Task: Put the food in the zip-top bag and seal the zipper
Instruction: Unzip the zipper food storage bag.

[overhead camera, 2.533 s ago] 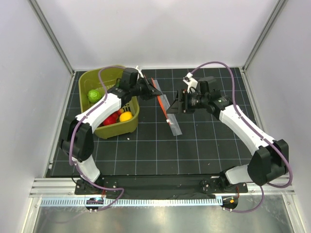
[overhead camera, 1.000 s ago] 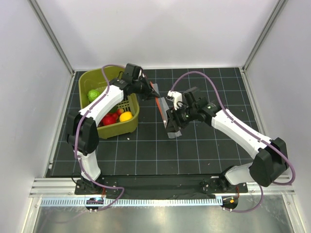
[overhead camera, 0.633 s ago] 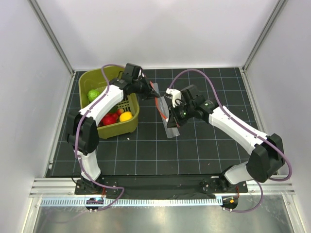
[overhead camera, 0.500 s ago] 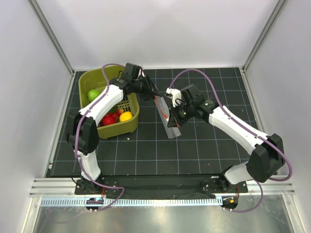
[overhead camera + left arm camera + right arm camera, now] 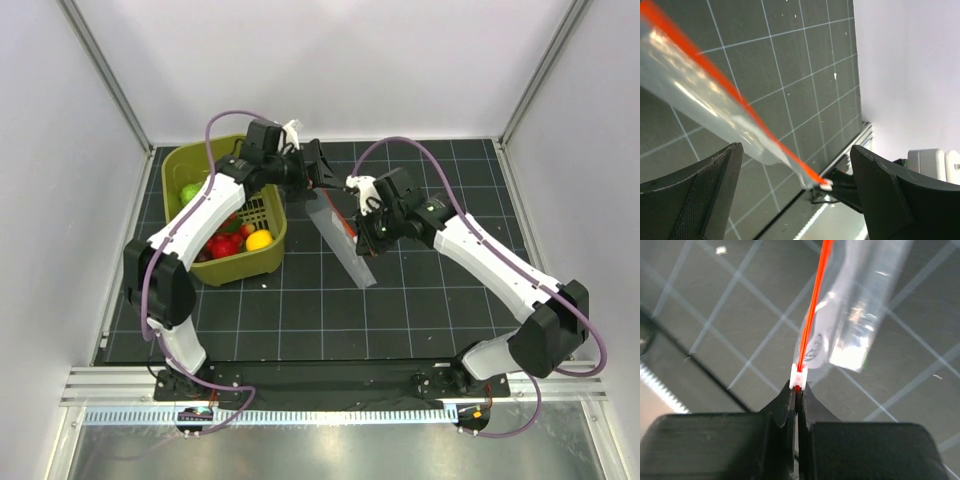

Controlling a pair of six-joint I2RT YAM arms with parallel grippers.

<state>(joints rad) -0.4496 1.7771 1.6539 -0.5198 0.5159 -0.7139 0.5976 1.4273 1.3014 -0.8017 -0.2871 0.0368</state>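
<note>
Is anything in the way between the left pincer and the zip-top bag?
Nothing visible. The end of the zip-top bag shows in the gap ahead of the open left pincer, touching neither finger; the right pincer is shut on its zipper.

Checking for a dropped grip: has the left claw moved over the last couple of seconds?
Barely. The left claw is still at the end of the zip-top bag and stands open.
</note>
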